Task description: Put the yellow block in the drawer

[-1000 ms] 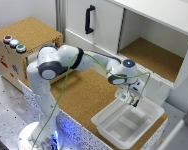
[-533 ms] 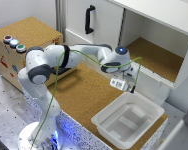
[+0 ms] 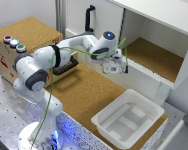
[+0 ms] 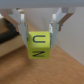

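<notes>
Tool (image 4: 39, 31) pinches the yellow block (image 4: 38, 45) between its fingers. It hangs above the cork surface (image 3: 89, 92), right of the drawer (image 3: 69, 65).

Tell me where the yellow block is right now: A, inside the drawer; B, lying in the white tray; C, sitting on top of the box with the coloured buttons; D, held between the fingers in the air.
D: the wrist view shows the yellow block clamped between the two fingers, above the cork surface, while the white tray in the exterior view holds no block.
</notes>
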